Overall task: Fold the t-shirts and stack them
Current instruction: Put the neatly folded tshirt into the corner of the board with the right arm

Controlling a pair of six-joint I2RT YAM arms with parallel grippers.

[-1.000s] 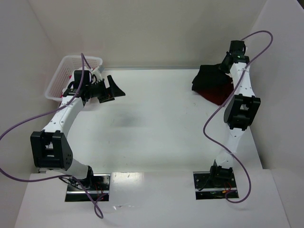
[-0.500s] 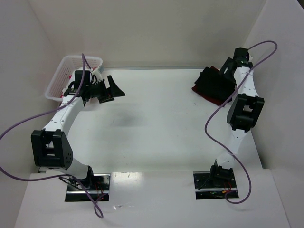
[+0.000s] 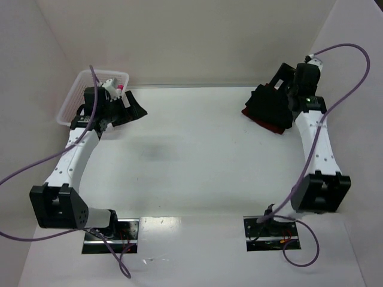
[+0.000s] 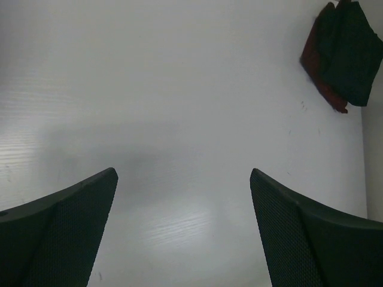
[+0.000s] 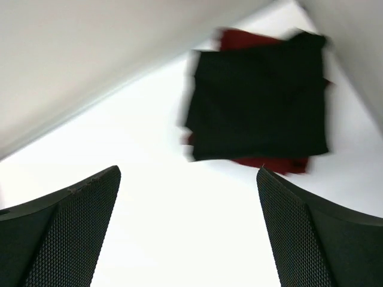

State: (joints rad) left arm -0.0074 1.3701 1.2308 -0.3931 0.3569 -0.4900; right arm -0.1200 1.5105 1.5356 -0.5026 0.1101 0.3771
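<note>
Right arm (image 3: 317, 143) now outward, pincer (image 5: 188, 172) agape — black t-shirt (image 5: 257, 101) atop maroon t-shirt (image 5: 242, 40).

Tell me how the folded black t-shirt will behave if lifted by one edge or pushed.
Probably floppy: the black t-shirt is folded cloth, so it would likely sag and unfold. Pushed, it may drag the maroon t-shirt beneath it.

Left arm (image 3: 75, 152) stretched toward far left corner, left hand (image 4: 182, 172) wide open. Right arm (image 3: 317, 140) extended far right, right hand (image 5: 188, 170) wide open, raised.
</note>
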